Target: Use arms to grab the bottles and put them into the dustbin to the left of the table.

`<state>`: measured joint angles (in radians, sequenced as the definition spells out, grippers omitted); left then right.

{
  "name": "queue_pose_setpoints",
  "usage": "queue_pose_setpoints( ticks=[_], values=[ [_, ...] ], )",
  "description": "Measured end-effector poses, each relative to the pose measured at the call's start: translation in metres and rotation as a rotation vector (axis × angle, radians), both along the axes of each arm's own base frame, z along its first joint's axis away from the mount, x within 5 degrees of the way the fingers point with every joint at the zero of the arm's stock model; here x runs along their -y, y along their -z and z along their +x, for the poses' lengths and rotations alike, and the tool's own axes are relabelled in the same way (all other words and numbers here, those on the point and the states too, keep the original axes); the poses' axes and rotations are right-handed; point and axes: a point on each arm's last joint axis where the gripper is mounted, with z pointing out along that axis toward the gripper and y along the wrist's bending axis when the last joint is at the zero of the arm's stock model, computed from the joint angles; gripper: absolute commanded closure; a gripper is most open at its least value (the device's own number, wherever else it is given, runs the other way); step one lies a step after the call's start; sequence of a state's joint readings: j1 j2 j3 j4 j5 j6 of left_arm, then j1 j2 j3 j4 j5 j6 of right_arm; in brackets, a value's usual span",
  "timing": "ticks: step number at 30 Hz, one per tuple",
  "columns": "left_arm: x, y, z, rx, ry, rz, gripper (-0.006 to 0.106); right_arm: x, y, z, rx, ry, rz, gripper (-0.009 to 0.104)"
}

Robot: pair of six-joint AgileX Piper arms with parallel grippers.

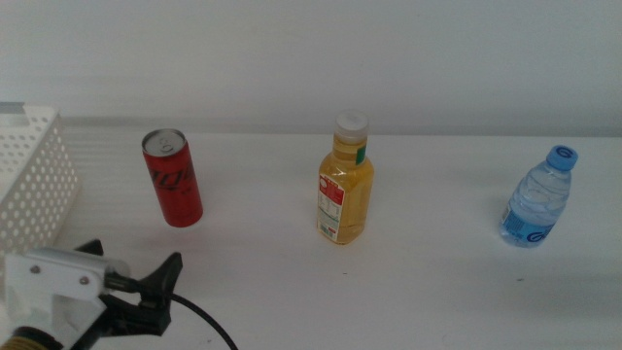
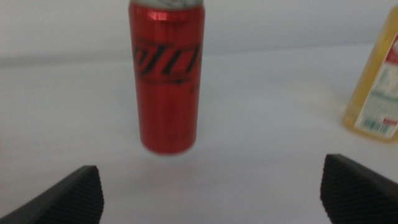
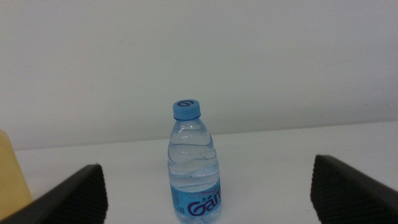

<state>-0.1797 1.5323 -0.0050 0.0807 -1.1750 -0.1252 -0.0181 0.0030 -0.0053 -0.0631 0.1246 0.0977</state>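
Three bottles stand upright on the white table: a slim red soda can at the left, a yellow juice bottle with a white cap in the middle, and a clear blue-capped water bottle at the right. The white perforated dustbin sits at the far left. My left gripper is low at the bottom left, open, short of the can, which stands ahead of its jaws, left of their centre. My right gripper is open and faces the water bottle from a distance; the middle view does not show it.
The juice bottle shows at the edge of the left wrist view, well beside the can. A yellow sliver of it also shows in the right wrist view. A plain white wall backs the table. Wide gaps separate the three bottles.
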Motion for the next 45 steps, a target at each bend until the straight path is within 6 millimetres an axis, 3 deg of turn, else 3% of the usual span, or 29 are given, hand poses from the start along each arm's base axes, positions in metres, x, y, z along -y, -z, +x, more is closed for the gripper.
queue_pose_setpoints(
  ticks=[8,28,45],
  values=[
    [0.000,0.024,0.001,-0.137,-0.005,0.002,0.007,0.000,0.000,0.000,0.000,0.000,0.000,0.008],
    [-0.003,0.024,0.002,-0.147,-0.069,-0.062,0.007,0.000,0.000,0.000,0.000,0.000,0.000,0.008],
    [0.004,0.006,0.057,0.001,-0.071,-0.013,0.007,0.000,0.000,0.000,0.000,0.000,0.000,0.008]
  ],
)
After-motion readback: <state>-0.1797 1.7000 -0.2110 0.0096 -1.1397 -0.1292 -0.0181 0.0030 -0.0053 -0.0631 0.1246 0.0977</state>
